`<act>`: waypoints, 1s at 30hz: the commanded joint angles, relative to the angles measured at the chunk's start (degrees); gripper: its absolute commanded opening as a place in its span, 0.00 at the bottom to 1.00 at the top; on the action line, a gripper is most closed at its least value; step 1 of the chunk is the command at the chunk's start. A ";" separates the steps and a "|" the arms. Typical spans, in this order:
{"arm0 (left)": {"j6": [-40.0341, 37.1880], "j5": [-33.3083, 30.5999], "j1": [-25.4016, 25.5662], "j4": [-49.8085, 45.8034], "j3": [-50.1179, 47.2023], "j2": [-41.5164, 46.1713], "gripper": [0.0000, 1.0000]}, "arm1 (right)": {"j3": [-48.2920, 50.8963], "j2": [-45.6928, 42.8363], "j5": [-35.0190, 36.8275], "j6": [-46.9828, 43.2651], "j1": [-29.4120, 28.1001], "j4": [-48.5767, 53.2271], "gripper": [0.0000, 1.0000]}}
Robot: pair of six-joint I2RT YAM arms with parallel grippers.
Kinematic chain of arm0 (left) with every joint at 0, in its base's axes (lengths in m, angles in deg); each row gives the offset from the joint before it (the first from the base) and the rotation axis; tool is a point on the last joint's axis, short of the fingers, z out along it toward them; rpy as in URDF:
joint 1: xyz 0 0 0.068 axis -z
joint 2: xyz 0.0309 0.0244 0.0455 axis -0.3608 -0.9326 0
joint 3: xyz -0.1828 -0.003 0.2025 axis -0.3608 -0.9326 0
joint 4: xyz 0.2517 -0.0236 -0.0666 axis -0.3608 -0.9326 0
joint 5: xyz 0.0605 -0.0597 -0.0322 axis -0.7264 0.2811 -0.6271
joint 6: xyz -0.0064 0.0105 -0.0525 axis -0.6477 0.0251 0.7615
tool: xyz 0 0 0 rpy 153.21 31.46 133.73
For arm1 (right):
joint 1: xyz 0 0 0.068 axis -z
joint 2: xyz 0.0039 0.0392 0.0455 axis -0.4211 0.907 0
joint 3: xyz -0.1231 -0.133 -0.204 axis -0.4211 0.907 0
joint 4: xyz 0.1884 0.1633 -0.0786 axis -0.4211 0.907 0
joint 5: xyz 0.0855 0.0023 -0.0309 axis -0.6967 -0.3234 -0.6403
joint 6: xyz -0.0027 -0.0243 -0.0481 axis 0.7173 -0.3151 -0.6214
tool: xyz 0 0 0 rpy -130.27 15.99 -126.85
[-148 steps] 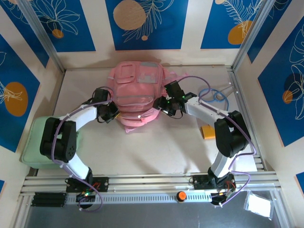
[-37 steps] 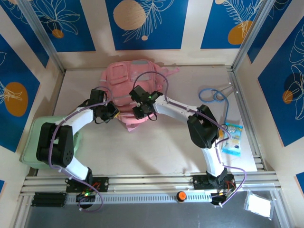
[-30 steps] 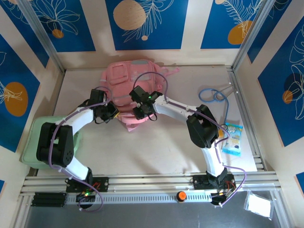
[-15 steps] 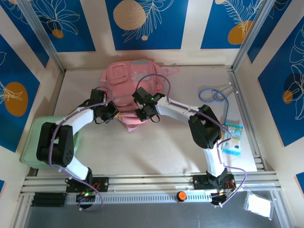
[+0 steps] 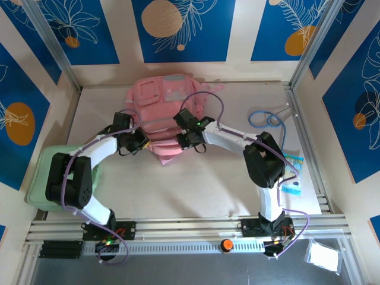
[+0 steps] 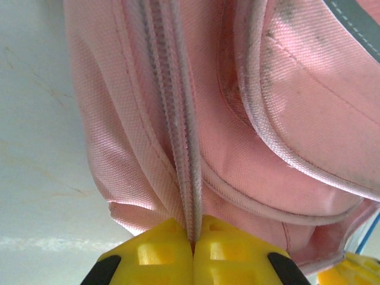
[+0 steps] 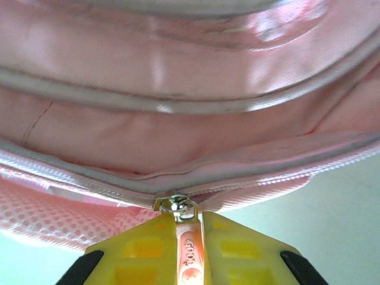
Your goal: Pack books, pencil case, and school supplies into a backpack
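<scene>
The pink backpack [image 5: 163, 107] lies flat at the back of the table, its top edge toward the arms. My left gripper [image 5: 142, 142] sits at the pack's near left edge; in the left wrist view its yellow fingers [image 6: 154, 255] are shut on the zipper seam [image 6: 187, 178] of the backpack [image 6: 285, 119]. My right gripper [image 5: 185, 142] is at the near right edge. In the right wrist view it [image 7: 190, 217] is shut on the orange zipper pull [image 7: 190, 246], just below the metal slider [image 7: 176, 205]. The books and pencil case are hidden.
A pale green bin [image 5: 41, 169] stands at the left, partly under the left arm. A blue cable [image 5: 266, 119] coils at the back right. A blue-and-white packet [image 5: 292, 172] lies by the right arm's elbow. The enclosure walls close in on three sides.
My right gripper has slid to the right along the backpack's near edge and closed its fingers on the zipper pull. The left gripper has kept its hold and place.
</scene>
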 commanded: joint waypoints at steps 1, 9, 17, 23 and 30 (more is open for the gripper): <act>-1.95 -3.73 -2.38 -1.08 -0.75 0.24 0.00 | 2.64 -1.67 6.70 0.89 4.01 4.40 0.15; -6.06 -5.53 -2.63 -3.74 0.12 2.34 0.00 | 0.94 -0.50 -0.79 -4.91 4.53 0.40 0.09; -19.17 -6.26 -1.50 -7.38 1.62 9.88 0.31 | 4.33 -3.36 -14.48 -8.53 5.61 -5.44 0.00; -31.47 -3.59 4.83 -7.50 4.72 10.89 0.47 | 9.60 -6.53 -26.32 -10.34 5.82 -12.56 0.00; -48.36 1.33 11.95 -6.26 7.30 3.70 0.53 | 14.43 -9.73 -34.50 -9.97 6.57 -18.09 0.00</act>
